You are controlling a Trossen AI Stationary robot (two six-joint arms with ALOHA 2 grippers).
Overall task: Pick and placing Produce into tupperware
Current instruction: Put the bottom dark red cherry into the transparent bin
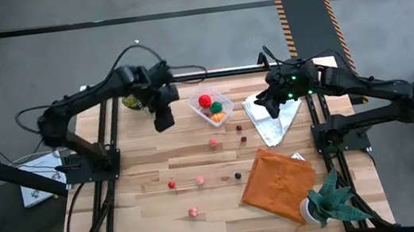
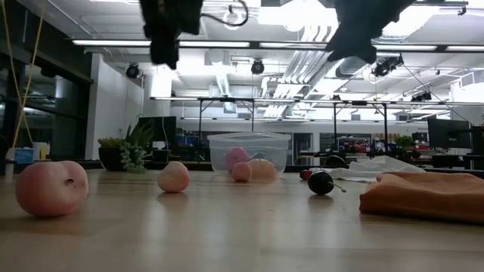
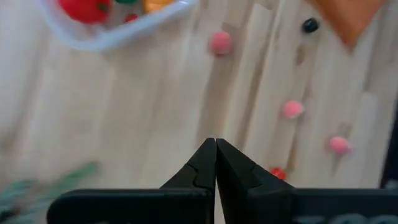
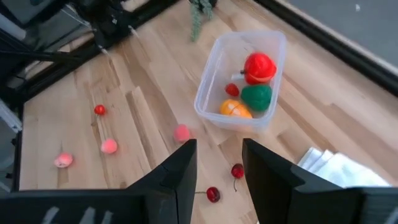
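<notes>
The clear tupperware (image 1: 221,98) stands on the wooden table at the far middle, with red, green and orange produce (image 4: 257,67) inside. More produce lies loose on the table: a pink piece (image 1: 214,141), two dark red cherries (image 4: 237,170), and red, pink and dark pieces (image 1: 200,181) nearer the front. My left gripper (image 1: 164,125) hangs shut and empty above the table, left of the tupperware (image 3: 112,38). My right gripper (image 4: 219,155) hovers open and empty over the white cloth, right of the tupperware (image 4: 205,107).
A white cloth (image 1: 272,121) lies right of the tupperware and an orange cloth (image 1: 276,183) at the front right. One potted plant (image 1: 327,203) stands at the front right corner, another (image 1: 133,102) at the far left. Bare wood spreads across the left and middle.
</notes>
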